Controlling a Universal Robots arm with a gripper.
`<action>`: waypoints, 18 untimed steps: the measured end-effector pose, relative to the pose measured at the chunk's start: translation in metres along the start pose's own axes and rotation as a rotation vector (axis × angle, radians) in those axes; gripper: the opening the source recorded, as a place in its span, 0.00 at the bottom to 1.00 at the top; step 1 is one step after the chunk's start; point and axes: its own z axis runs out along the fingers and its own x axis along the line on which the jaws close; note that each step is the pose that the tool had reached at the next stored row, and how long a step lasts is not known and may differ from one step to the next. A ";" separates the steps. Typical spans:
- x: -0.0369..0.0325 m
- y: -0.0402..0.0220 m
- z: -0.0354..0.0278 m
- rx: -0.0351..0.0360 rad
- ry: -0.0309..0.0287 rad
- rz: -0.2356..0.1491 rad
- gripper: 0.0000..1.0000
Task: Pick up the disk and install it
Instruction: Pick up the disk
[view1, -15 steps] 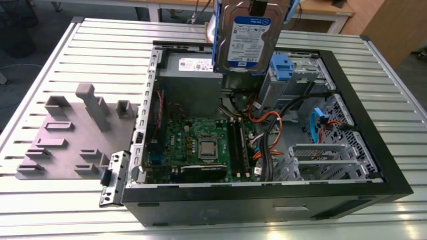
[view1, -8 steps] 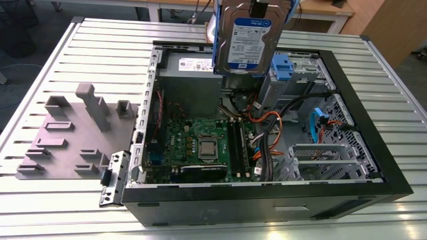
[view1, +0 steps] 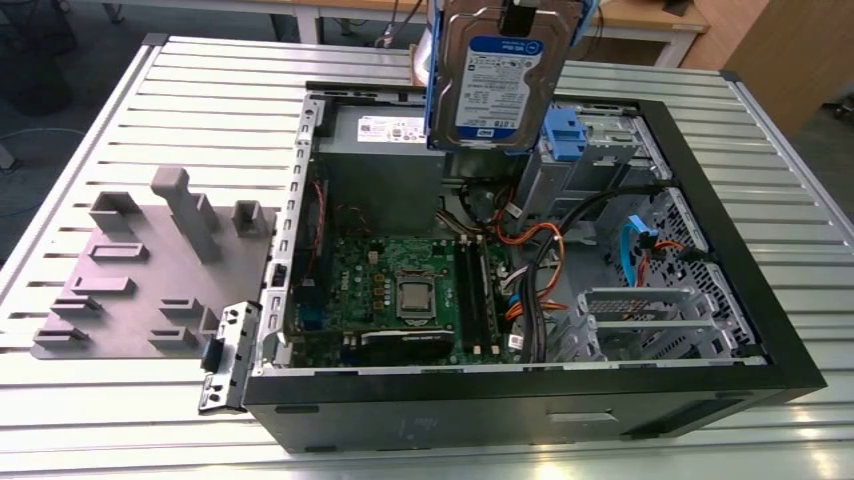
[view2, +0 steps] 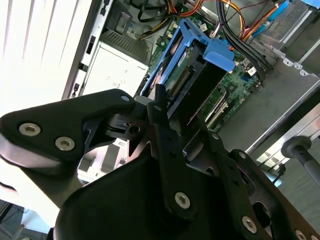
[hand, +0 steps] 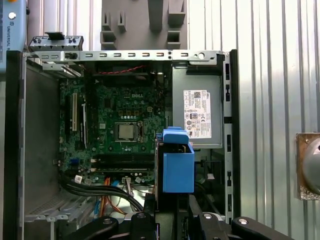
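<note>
1. Leaving the grey fixture plate (view1: 134, 290) at frame left untouched.
2. Pinching the disk (view1: 497, 85) between the fingers (view2: 159, 100) of the gripper (view2: 179, 112), upright at top centre above the open computer case (view1: 787, 350): carry step, install not yet done.
3. Judging by this, calling for squaring to the drive bay (view1: 607, 140) right of centre.
4. Minding case walls and cables (view1: 594, 210); free room mostly overhead.

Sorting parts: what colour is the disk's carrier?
Blue; the disk's carrier shows best in first wrist view.
</note>
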 end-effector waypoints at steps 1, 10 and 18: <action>0.0002 0.0000 0.0000 0.0000 0.0004 0.000 0.35; 0.0038 -0.0001 -0.0001 0.0001 0.0054 0.000 0.35; 0.0089 -0.0003 -0.0001 0.0002 0.0087 0.000 0.35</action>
